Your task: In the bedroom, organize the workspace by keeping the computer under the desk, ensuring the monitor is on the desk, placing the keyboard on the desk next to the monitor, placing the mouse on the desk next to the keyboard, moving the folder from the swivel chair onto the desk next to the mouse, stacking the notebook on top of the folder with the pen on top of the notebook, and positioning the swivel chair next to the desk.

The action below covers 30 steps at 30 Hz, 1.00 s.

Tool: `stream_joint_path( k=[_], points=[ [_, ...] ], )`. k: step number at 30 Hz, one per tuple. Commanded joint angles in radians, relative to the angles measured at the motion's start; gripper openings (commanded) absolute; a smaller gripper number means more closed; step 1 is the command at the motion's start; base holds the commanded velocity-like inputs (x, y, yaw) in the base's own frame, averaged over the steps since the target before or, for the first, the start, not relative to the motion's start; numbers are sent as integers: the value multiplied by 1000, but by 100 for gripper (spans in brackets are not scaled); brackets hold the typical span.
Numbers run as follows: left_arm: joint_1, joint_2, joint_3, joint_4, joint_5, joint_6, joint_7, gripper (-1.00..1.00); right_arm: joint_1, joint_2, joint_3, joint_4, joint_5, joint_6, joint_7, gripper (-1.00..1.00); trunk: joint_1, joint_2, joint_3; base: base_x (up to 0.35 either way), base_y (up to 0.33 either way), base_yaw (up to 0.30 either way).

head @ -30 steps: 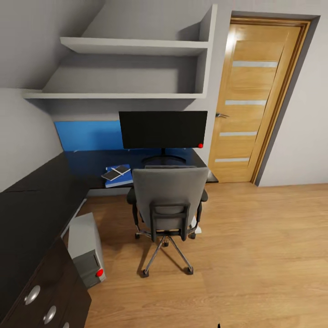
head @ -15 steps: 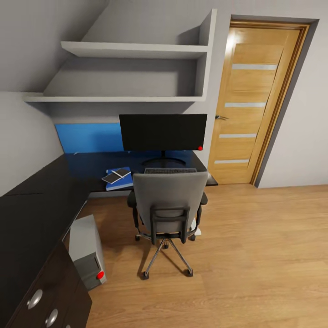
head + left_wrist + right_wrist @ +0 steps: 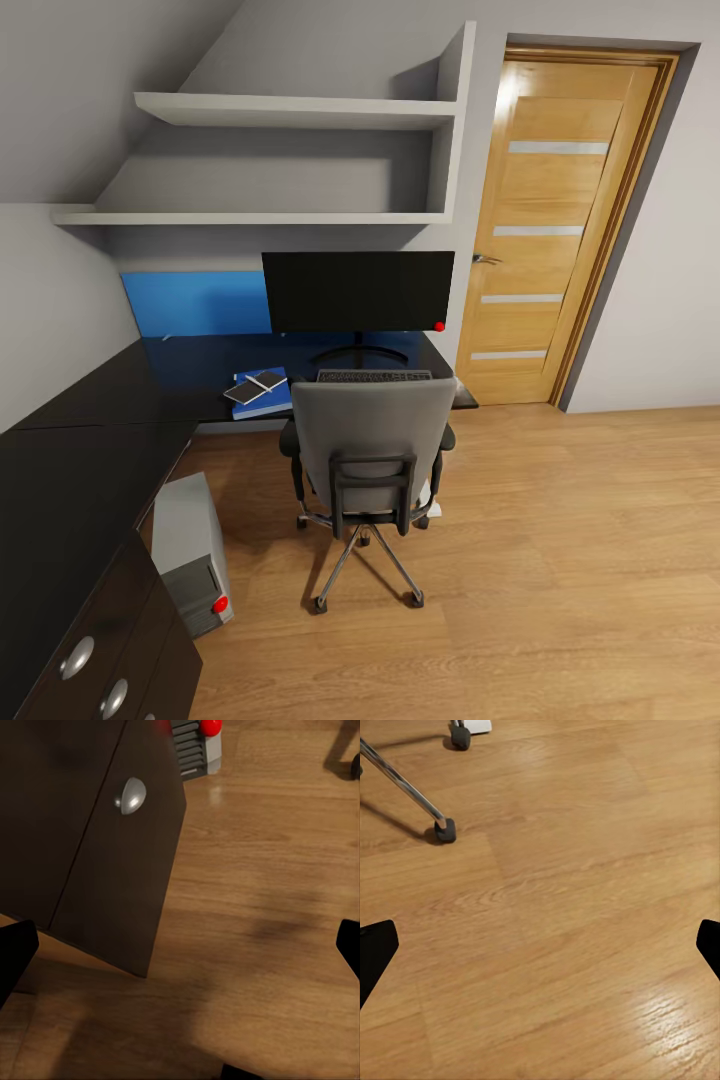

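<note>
The black monitor [image 3: 358, 292] stands at the back of the glossy black desk [image 3: 90, 440], with the keyboard [image 3: 373, 376] in front of it. To their left lies the blue folder [image 3: 270, 398] with the grey notebook [image 3: 252, 388] and a thin white pen [image 3: 264, 380] on top. The grey swivel chair [image 3: 372, 440] faces the desk, its back hiding part of the desktop; the mouse is hidden. The grey computer [image 3: 190, 550] stands on the floor at the edge of the desk's left wing. My left gripper [image 3: 180, 952] hangs open over floor beside a desk drawer [image 3: 112, 847]. My right gripper [image 3: 540, 945] is open above bare floor.
A wooden door [image 3: 550, 220] is right of the desk, and two grey wall shelves [image 3: 290, 105] hang above it. A chair caster [image 3: 444, 830] lies near the right gripper. Open wooden floor [image 3: 560, 560] stretches to the right of the chair.
The whole head view has shifted slightly, so the camera moved; the keyboard now shows above the chair back. No object has moved.
</note>
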<state>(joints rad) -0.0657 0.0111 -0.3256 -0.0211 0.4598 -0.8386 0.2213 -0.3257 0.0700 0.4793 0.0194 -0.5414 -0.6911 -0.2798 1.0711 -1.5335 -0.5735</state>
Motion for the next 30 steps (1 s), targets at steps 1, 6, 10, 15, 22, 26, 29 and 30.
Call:
stream_joint_path(
  k=[1, 6, 10, 15, 22, 26, 29, 30],
  points=[
    [0, 0, -9, 0, 4, -1, 6, 100, -1, 1, 9, 2, -3, -2, -6, 100, 0, 0, -1, 0, 0, 0],
    [0, 0, -9, 0, 4, -1, 6, 100, -1, 1, 9, 2, -3, -2, -6, 100, 0, 0, -1, 0, 0, 0],
    [0, 0, -9, 0, 4, 0, 6, 100, -1, 1, 9, 2, -3, -2, -6, 100, 0, 0, -1, 0, 0, 0],
    [0, 0, -9, 0, 4, 0, 6, 100, -1, 1, 9, 2, -3, -2, -6, 100, 0, 0, -1, 0, 0, 0],
    [0, -2, -10, 0, 4, 0, 5, 100, -1, 1, 9, 2, -3, -2, -6, 100, 0, 0, -1, 0, 0, 0],
    [0, -2, -10, 0, 4, 0, 5, 100, -1, 1, 9, 2, -3, -2, -6, 100, 0, 0, -1, 0, 0, 0],
    [0, -2, -9, 0, 4, 0, 5, 100, -1, 1, 9, 2, -3, -2, -6, 100, 0, 0, -1, 0, 0, 0],
    [0, -2, -9, 0, 4, 0, 6, 100, -1, 1, 9, 2, -3, -2, -6, 100, 0, 0, -1, 0, 0, 0]
  ],
)
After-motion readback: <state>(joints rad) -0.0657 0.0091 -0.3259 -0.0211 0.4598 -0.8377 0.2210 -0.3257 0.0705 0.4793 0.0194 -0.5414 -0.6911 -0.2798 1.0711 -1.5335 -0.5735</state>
